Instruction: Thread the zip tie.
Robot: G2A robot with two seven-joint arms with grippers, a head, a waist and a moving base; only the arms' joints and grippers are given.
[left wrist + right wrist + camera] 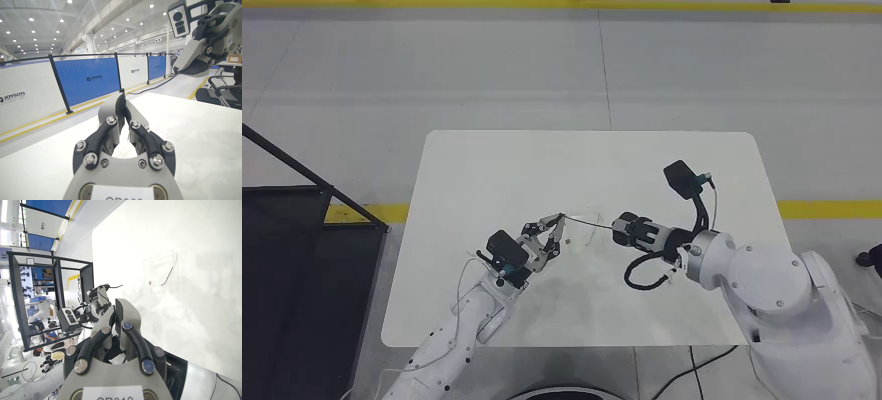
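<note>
A thin black zip tie (588,221) stretches above the white table (492,170) between my two grippers. My left gripper (558,220) is shut on one end of it, and a small black stub (122,91) pokes out past its fingertips (121,103). My right gripper (617,228) faces it from the right, shut on the other end. In the left wrist view the strand leaves the right gripper (176,69) and runs down towards the left one. In the right wrist view my right gripper (115,307) is shut, with the left gripper (98,294) just beyond it.
A clear flat sheet (160,262) lies on the table between the grippers with a thin dark strand (170,272) on it. A black framed rack (282,250) stands off the table's left side. The table's edges are well away from both grippers.
</note>
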